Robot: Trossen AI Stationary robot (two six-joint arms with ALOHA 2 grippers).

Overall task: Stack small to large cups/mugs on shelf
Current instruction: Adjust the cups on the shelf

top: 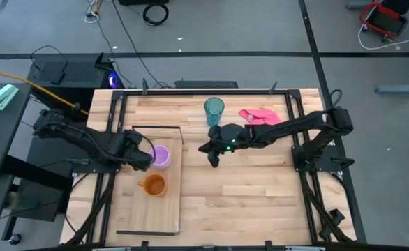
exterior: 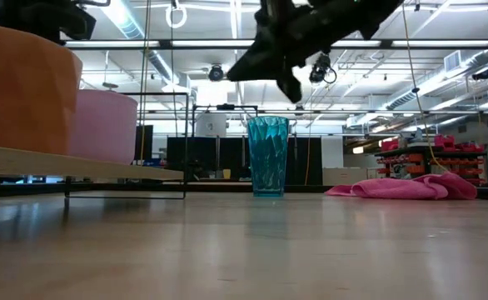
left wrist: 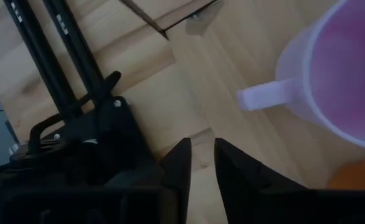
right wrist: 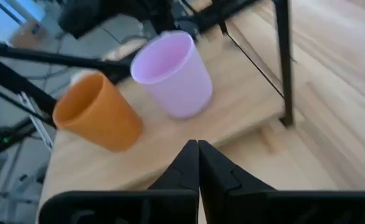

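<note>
High view is showing the lilac mug (top: 160, 156) and the orange mug (top: 153, 185) standing side by side on the shelf (top: 164, 216), while the teal tumbler (top: 214, 110) is waiting well apart on the tabletop (top: 260, 202), near the pink cloth (top: 261, 116). The left gripper (top: 147, 157) is sitting just beside the lilac mug's handle, fingers narrowly parted and holding nothing. The right gripper (top: 212, 160) is hovering over the table between shelf and tumbler, fingers pressed together — empty. Judgement: two vessels are placed; the tumbler is outstanding. The next move is calling for the right arm to move left, toward the mugs on the shelf.
</note>
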